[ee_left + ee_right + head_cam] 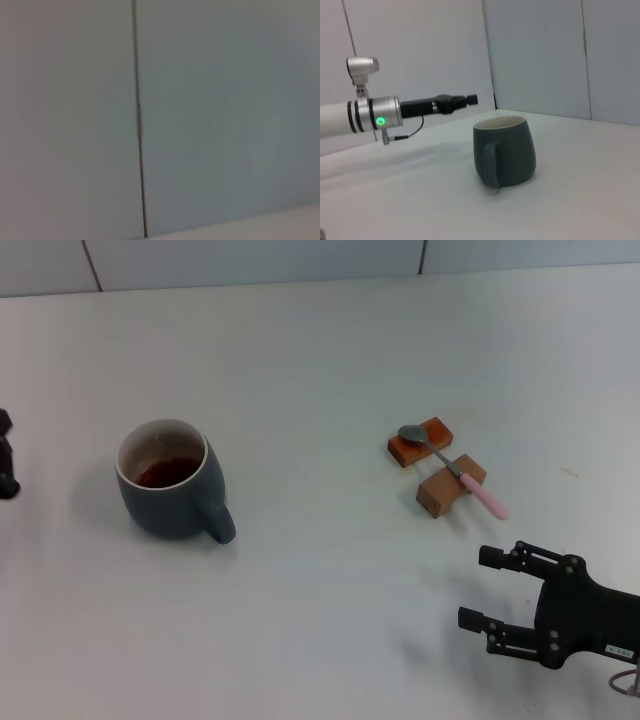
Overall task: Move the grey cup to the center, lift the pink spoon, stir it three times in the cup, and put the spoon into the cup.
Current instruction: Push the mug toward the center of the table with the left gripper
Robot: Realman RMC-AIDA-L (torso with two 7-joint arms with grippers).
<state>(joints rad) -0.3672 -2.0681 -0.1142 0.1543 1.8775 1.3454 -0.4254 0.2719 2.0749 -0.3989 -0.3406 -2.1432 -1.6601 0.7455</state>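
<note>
While my right gripper (478, 588) hung low over the white table (320, 360), its two dark fingers (500, 558) stood apart with nothing between them, tips aimed toward my left side. Beyond those fingertips, well apart from them and farther out on the table, the pink spoon (452, 467) lay across two orange-brown blocks (436, 468): its grey metal bowl sat on the farther block, its neck crossed the nearer one, and the pale pink handle stuck out past that block, pointing roughly back toward my right gripper. The two blocks sat just beside each other, close but not clearly touching.

Far off to the side where those fingertips pointed, the grey cup (172, 480) stood upright on the table, well apart from the spoon and from both grippers. I could see dark brown liquid low inside its white interior, and its loop handle faced my right side and slightly toward me. From my right wrist camera the cup (505, 151) showed handle-first, standing alone on the table.

My left gripper (6, 470) only just showed at the left edge of the head view, near the cup but not touching it. In the right wrist view it (470, 99) reached out level above the table beyond the cup; I could not tell whether its fingers were apart or together. My left wrist camera showed only a plain wall panel (225, 115) with a dark seam.
</note>
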